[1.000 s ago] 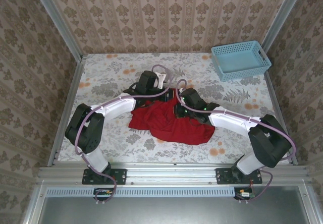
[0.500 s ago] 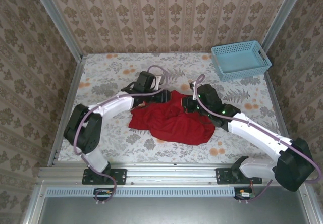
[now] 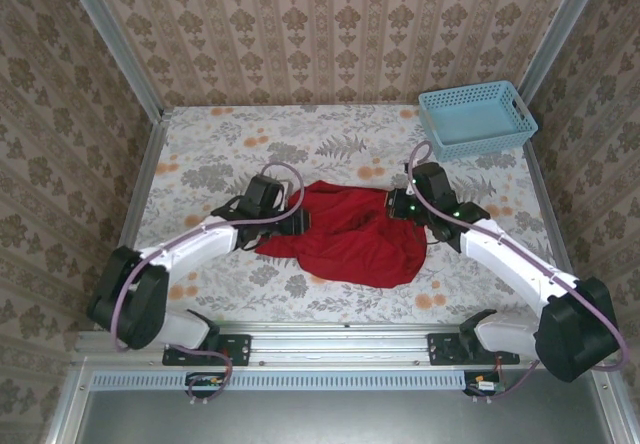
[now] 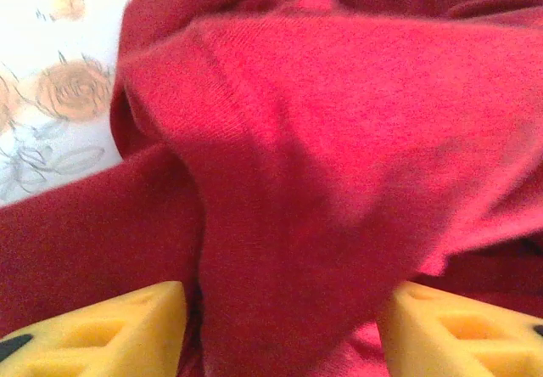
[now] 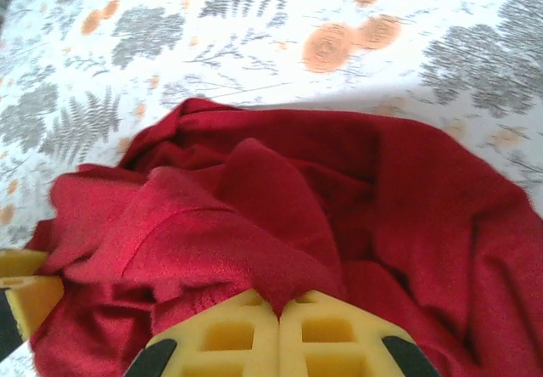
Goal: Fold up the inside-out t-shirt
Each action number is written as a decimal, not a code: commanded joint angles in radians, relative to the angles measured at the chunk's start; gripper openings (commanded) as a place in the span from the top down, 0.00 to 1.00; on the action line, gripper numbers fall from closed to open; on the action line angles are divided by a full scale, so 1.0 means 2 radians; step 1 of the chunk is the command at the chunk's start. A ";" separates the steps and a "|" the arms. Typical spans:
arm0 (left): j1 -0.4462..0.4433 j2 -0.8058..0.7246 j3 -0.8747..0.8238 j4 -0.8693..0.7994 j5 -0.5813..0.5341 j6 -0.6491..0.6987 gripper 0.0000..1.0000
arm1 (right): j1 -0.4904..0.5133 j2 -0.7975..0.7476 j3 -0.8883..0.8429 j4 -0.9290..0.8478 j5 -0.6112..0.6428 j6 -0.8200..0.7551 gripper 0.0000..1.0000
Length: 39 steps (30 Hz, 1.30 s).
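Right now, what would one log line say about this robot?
left gripper: open over t-shirt | right gripper: shut on t-shirt | t-shirt: crumpled on table, unfolded

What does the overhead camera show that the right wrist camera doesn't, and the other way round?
Overhead: the blue basket at the far right corner of the flowered table. Right wrist: the right gripper shut on a fold of the red shirt, seen close up. Both: the crumpled red shirt lying on that flowered table.
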 commanded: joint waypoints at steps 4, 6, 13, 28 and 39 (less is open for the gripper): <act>-0.003 0.050 0.041 0.010 0.030 0.001 0.59 | -0.007 0.018 -0.004 -0.063 0.012 -0.012 0.76; -0.007 0.048 0.043 0.013 0.034 0.002 0.61 | 0.009 -0.002 0.000 -0.076 0.041 -0.030 0.66; -0.018 0.036 0.039 0.016 0.026 0.006 0.65 | 0.097 -0.024 0.034 -0.100 0.084 -0.053 0.50; -0.043 0.027 0.034 0.036 0.026 0.006 0.71 | 0.103 0.175 0.068 0.000 -0.011 0.028 0.63; -0.048 0.022 0.035 0.021 -0.007 0.009 0.76 | 0.104 0.185 0.109 -0.070 0.043 -0.020 1.00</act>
